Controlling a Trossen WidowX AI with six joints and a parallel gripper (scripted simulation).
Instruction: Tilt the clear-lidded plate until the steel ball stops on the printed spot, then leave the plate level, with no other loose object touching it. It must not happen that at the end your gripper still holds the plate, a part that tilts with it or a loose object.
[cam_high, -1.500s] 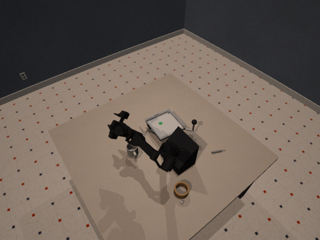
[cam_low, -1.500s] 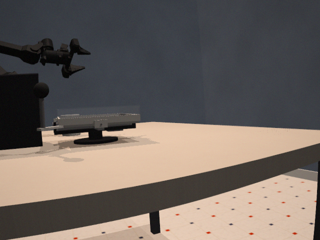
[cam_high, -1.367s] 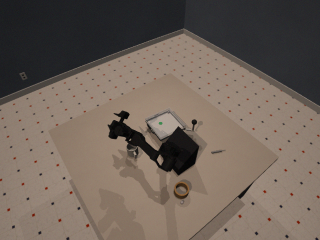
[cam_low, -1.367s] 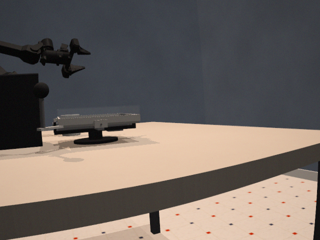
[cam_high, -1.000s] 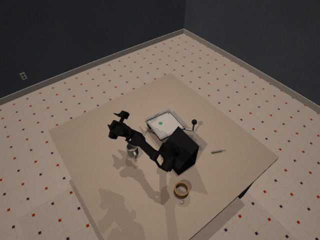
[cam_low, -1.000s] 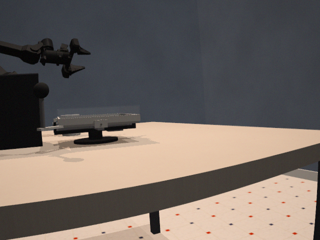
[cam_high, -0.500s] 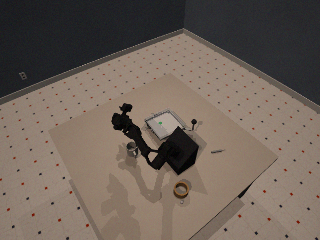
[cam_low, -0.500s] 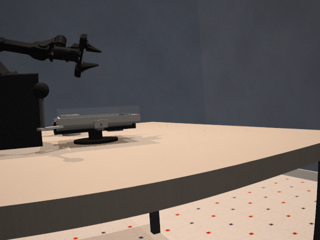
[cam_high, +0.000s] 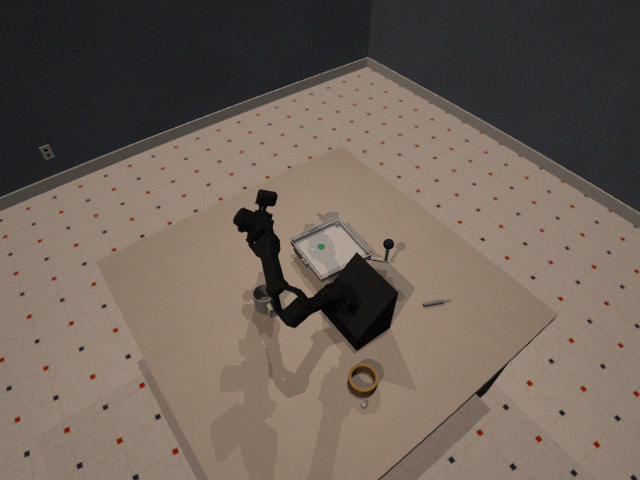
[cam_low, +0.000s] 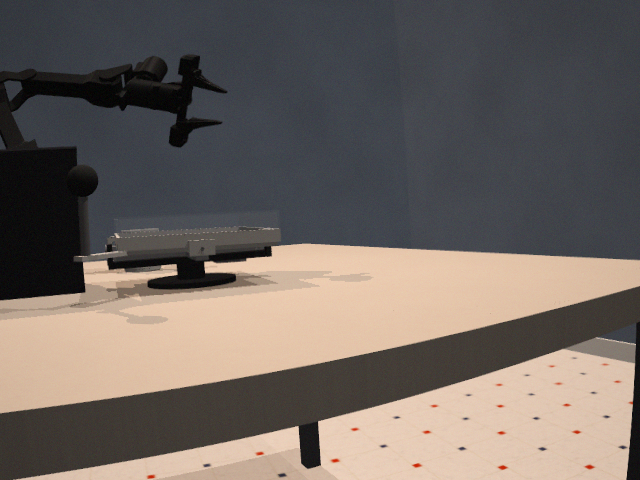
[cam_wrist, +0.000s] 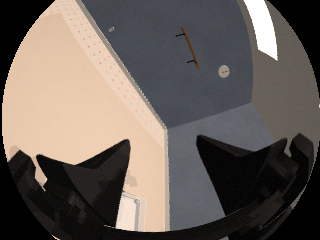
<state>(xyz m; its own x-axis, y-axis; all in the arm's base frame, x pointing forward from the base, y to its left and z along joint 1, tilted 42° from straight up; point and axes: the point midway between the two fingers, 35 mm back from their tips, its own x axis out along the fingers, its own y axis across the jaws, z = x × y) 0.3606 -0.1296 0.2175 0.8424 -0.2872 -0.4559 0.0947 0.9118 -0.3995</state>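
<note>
The clear-lidded plate (cam_high: 330, 248) stands level on a black pedestal (cam_low: 191, 279) in the middle of the table. It also shows in the exterior view (cam_low: 193, 240). A green printed spot (cam_high: 321, 246) lies near its middle. I cannot make out the steel ball under the lid. A lever with a black knob (cam_high: 388, 243) stands at the plate's right side, and also shows in the exterior view (cam_low: 82, 180). My gripper (cam_low: 217, 105) (cam_high: 256, 209) is open and empty, high above the table, to the left of the plate. The wrist view shows both fingers apart (cam_wrist: 163, 160) with nothing between them.
The arm's black base box (cam_high: 361, 299) stands just in front of the plate. A metal mug (cam_high: 262, 297) stands under the arm. A tape ring (cam_high: 362, 378) with a small pale round thing (cam_high: 364, 404) beside it lies near the front. A grey pen-like tool (cam_high: 435, 302) lies at the right.
</note>
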